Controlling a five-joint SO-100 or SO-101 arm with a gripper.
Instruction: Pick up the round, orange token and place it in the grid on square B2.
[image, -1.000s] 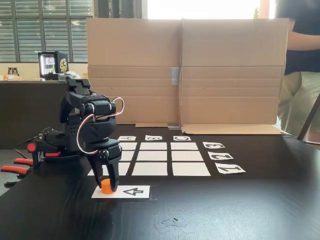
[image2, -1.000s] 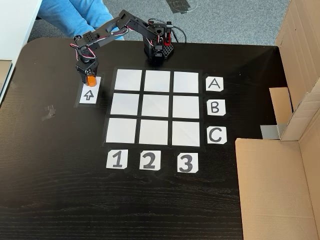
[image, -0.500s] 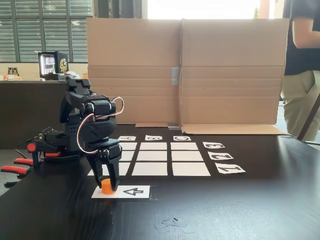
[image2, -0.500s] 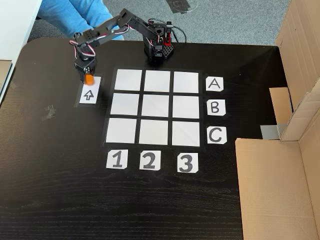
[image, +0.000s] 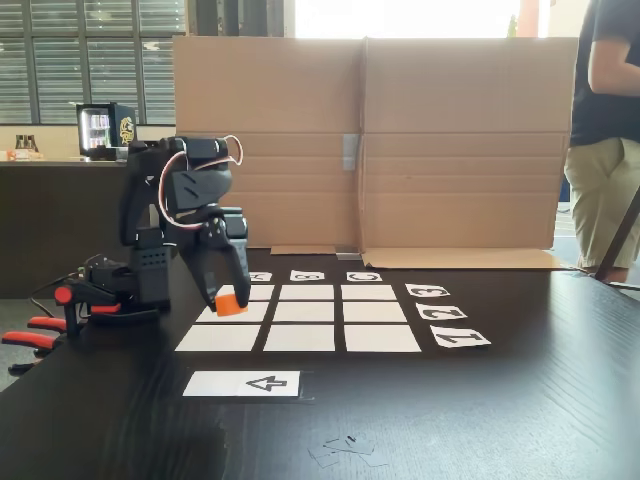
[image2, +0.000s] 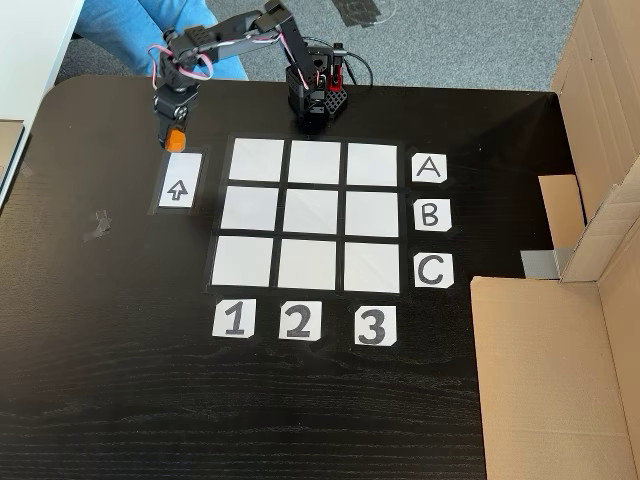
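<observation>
The orange token (image: 230, 303) (image2: 176, 138) hangs in the air, pinched between the black fingers of my gripper (image: 229, 298) (image2: 175, 137), which is shut on it. It is lifted well above the dark table, over the spot beside the arrow strip (image: 242, 383) (image2: 179, 180). The grid (image: 300, 338) (image2: 248, 262) of white paper cells lies to the right of the gripper in both fixed views. Square B2 (image: 306, 311) (image2: 312, 211), the centre cell, is bare.
Labels A B C (image2: 429, 214) and 1 2 3 (image2: 298, 321) edge the grid. The arm's base (image2: 318, 98) stands behind the grid. Cardboard walls (image: 370, 140) (image2: 600, 120) border the table. A person (image: 602, 130) stands at the right; blue trouser legs show beyond the table.
The gripper has risen off the arrow strip with the token in it, lifting it from the paper into the air and pulling back toward the arm's base.
</observation>
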